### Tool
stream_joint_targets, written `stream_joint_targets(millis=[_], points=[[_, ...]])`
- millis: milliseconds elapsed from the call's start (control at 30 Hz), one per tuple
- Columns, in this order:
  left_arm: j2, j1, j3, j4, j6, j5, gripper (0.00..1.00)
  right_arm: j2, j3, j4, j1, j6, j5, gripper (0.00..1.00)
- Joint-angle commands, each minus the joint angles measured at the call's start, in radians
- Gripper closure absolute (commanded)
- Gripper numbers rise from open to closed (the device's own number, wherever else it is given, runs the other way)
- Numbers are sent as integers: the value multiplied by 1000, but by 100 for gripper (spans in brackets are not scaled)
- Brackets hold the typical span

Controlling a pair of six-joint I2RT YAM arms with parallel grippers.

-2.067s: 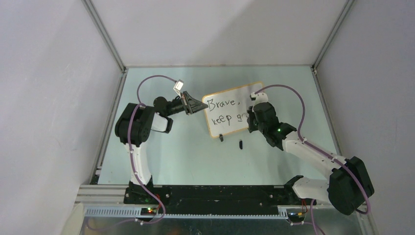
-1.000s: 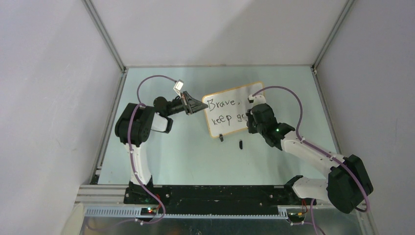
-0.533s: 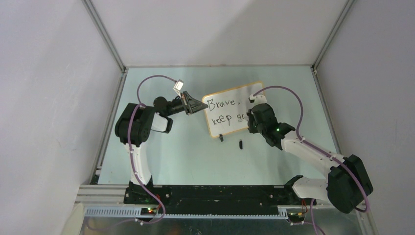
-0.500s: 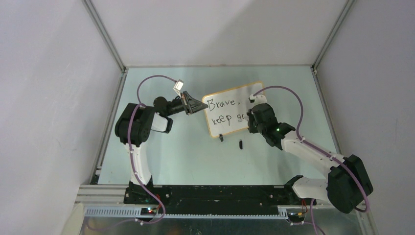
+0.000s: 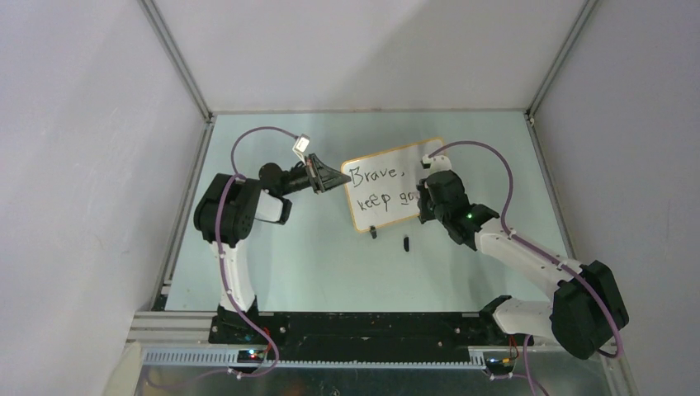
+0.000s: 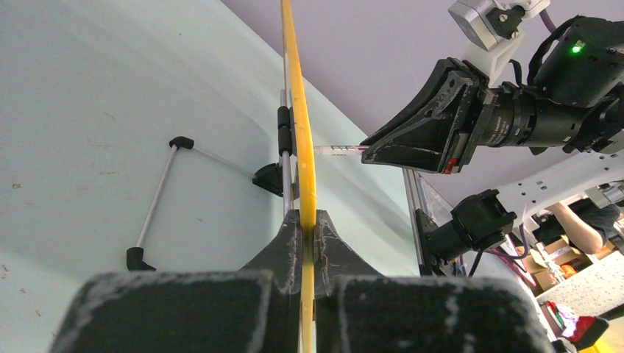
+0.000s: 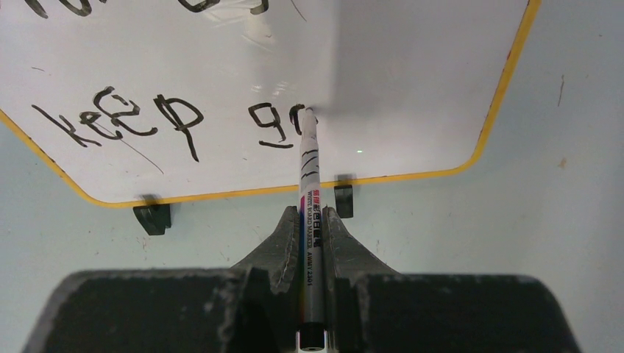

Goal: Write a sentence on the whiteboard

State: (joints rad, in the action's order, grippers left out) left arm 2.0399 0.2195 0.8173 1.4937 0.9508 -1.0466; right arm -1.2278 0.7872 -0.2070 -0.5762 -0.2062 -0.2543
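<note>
We find the sentence's (image 7: 118,121) top line in full view; "keep go" is readable. The whiteboard (image 5: 388,188) stands mid-surface (image 5: 330,264), edge pinched by the left hand (image 6: 309,220). The right hand (image 7: 313,215) clamps a marker (image 7: 308,169), tip on the board.

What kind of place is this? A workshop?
Likely a robotics lab: two arms bolted to a table inside grey panel walls, left gripper holding a whiteboard, right gripper a marker.
</note>
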Motion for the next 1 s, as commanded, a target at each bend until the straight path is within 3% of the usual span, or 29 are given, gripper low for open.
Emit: stream_joint_targets(millis=[0,967], points=[[-27,13,-15,33,-23,-73,100,-1,48,40,2,11,-1,100],[-27,12,-15,32,-22,-72,100,62,30,56,13,13,-22,100]])
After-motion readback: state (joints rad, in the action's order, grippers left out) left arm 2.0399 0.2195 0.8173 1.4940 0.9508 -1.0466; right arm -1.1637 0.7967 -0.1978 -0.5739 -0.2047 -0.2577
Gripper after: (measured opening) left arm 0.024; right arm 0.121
